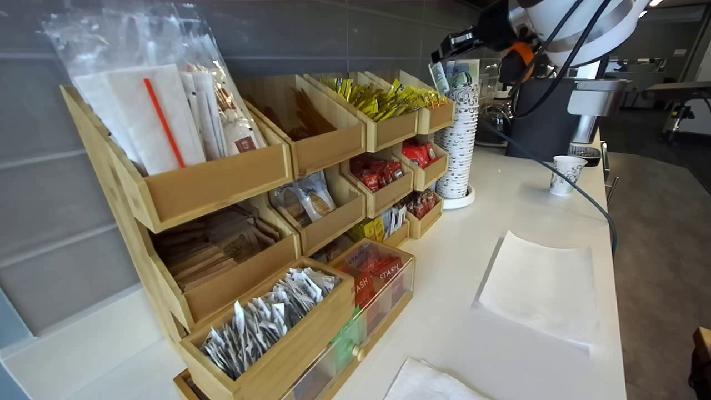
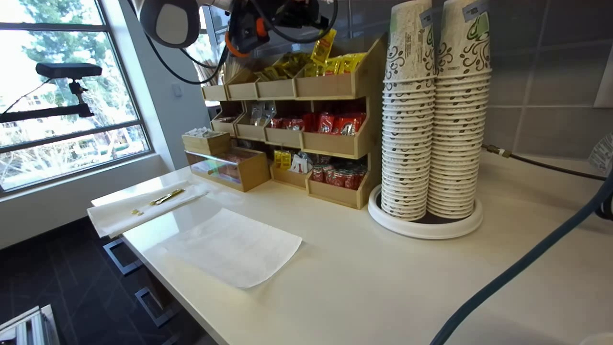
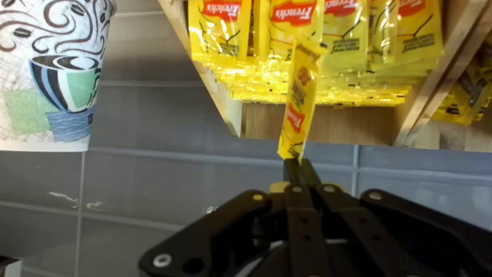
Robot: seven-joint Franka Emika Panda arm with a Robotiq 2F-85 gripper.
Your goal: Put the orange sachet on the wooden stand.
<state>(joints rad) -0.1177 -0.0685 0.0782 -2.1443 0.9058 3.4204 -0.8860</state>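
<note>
The mustard sachet, a small flat yellow packet [image 3: 300, 102], is gripped at one end between my fingertips [image 3: 298, 163] in the wrist view. My gripper [image 1: 439, 55] is shut on it, and the sachet [image 1: 439, 78] hangs down from the tips. In an exterior view the sachet [image 2: 323, 46] hangs by the top end bin of the wooden stand [image 2: 323, 87], overlapping the yellow packets there; contact cannot be told. The light-wood stand [image 1: 216, 189] has three tiers of slanted bins. Its top end bin [image 3: 323, 121] holds similar yellow packets in the wrist view.
Tall patterned cup stacks [image 2: 407, 143] stand on a white round tray [image 2: 426, 230] beside the stand's end; a cup [image 3: 54, 77] shows close by in the wrist view. A grey tiled wall [image 3: 153, 184] is behind. White paper sheets [image 1: 539, 289] lie on the counter.
</note>
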